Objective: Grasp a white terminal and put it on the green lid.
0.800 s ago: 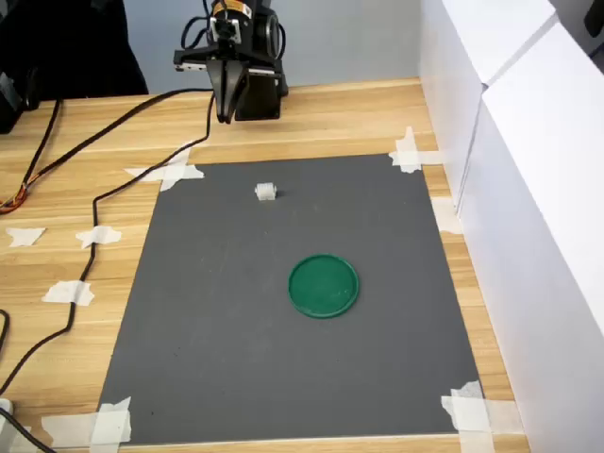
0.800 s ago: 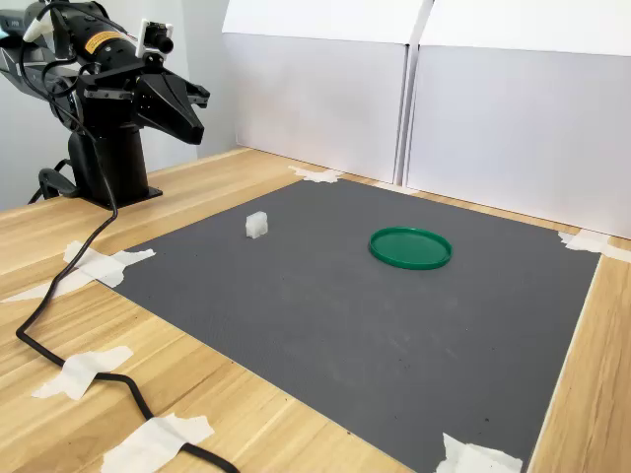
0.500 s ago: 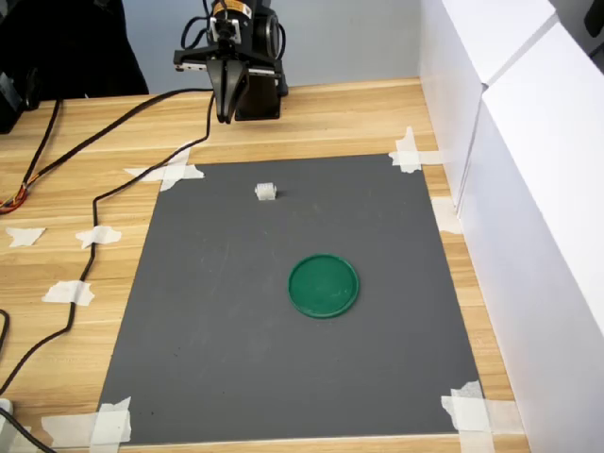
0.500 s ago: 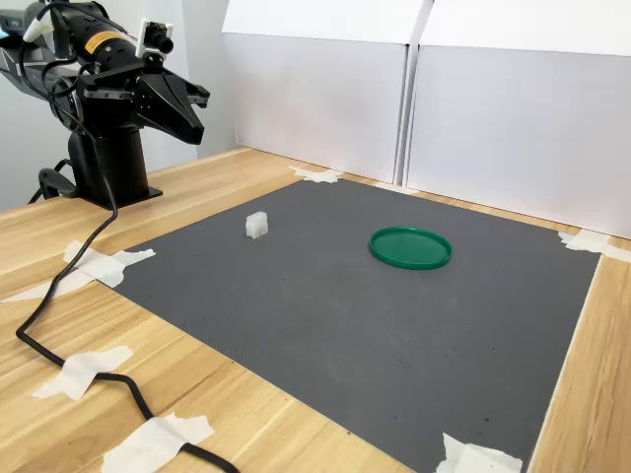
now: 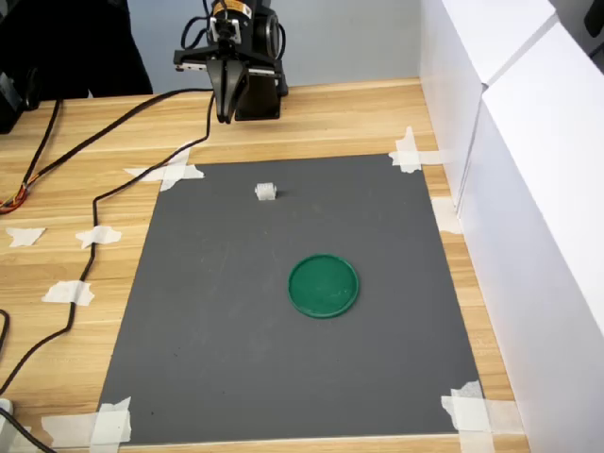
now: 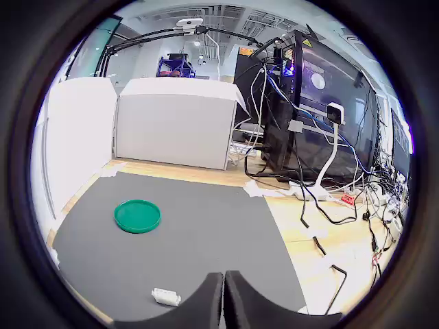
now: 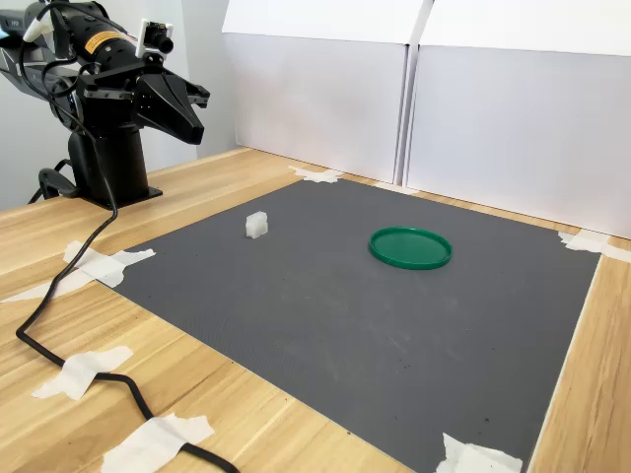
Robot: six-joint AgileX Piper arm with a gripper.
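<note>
mat (image 5: 283,330): dark grey, taped to the wooden table (image 5: 311,118) at its corners with torn white tape pieces (image 5: 170,174).
green lid (image 5: 324,285): flat on the mat, near its middle, toward the first exterior view's right. Nothing on it. Also clear in the second exterior view (image 7: 410,247) and the wrist view (image 6: 137,216).
white terminal (image 5: 266,192): on the mat near its far edge in the first exterior view, well apart from the lid. Sits alone, nothing touching it. In the second exterior view (image 7: 256,226) it's left of the lid.
my gripper (image 5: 225,115): up in the air over bare wood, beyond the mat's far edge, near my base. Fingers (image 6: 209,301) pressed together with only a thin seam between them in the wrist view, holding nothing. Well apart from the terminal.
cable (image 5: 90,255): black, runs from my base across the table past the mat's left side in the first exterior view.
white panels (image 7: 493,118): stand along the table edge behind the mat in the second exterior view.
</note>
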